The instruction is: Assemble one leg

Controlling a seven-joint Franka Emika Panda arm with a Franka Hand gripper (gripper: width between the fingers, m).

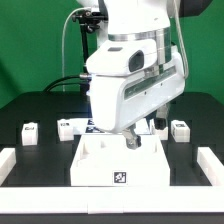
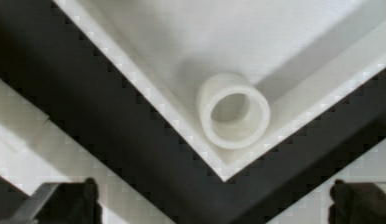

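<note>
Exterior view: your arm (image 1: 130, 70) filled mid-frame, bent down over the black table (image 1: 45, 150). Under it, at the front, lay the white square tray piece (image 1: 100, 165), with a marker tag on the face toward the camera. A white rail (image 1: 8, 160) sat at the table edge on the exterior view's left, and a second rail (image 1: 212, 165) on its right. Your legs stood on the table behind the tray. Leg one (image 1: 30, 131) and leg two (image 1: 66, 126) were on the exterior view's left, legs three (image 1: 180, 128) and four on its right. All four were well apart from the gripper (image 1: 131, 138), which hung by the tray's front right corner. Wrist view: a tray corner with a round socket (image 2: 234, 110) lay below the gripper (image 2: 211, 200). Its fingers (image 2: 65, 200) were spread wide, gripping nothing.
</note>
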